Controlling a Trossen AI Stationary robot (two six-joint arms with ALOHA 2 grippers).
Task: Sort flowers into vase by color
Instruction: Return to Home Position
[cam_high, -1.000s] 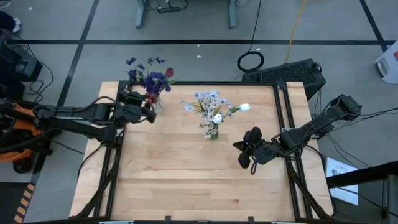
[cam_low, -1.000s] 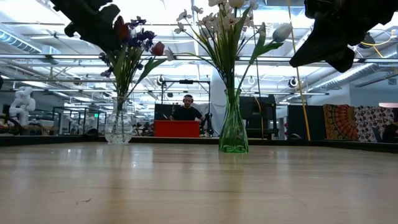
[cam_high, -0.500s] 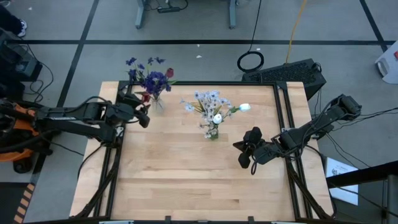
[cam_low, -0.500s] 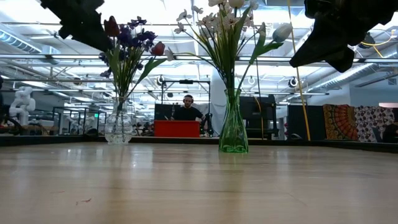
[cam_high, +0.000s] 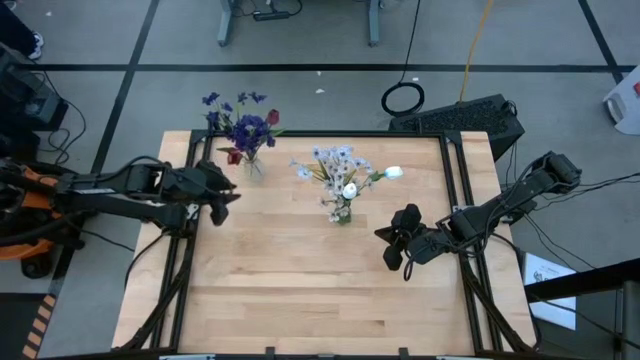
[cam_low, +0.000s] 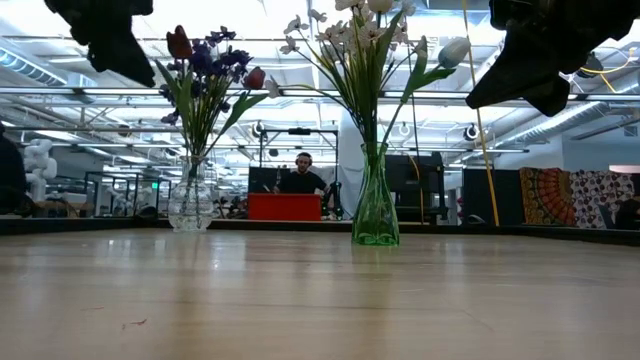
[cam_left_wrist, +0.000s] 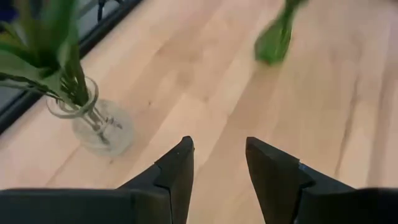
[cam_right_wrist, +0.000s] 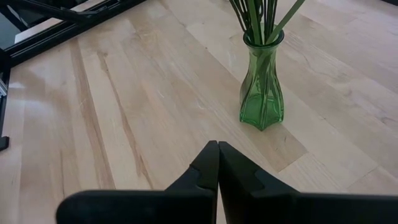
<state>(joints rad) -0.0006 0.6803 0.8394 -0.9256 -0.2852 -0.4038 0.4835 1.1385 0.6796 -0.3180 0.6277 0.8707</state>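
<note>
A clear glass vase (cam_high: 250, 163) stands on its base at the table's far left. It holds purple-blue flowers (cam_high: 247, 126) and dark red tulips (cam_low: 179, 42). A green vase (cam_high: 342, 211) with white and pale flowers (cam_high: 338, 165) stands near the far middle. My left gripper (cam_high: 226, 196) hovers open and empty off the clear vase's near-left side; its wrist view shows that vase (cam_left_wrist: 93, 127) and the green vase (cam_left_wrist: 272, 42). My right gripper (cam_high: 394, 252) hangs shut and empty, right of the green vase (cam_right_wrist: 262, 87).
Bare wooden tabletop (cam_high: 300, 290) spreads over the whole near half. Black frame rails (cam_high: 470, 290) run along the table's left and right sides. Beyond the far edge a person (cam_low: 300, 178) sits behind a red box.
My left gripper has drawn back from the flowers in the clear vase toward the table's near edge, turning as it went; its fingers stay open. The vases and my right arm have kept still.
</note>
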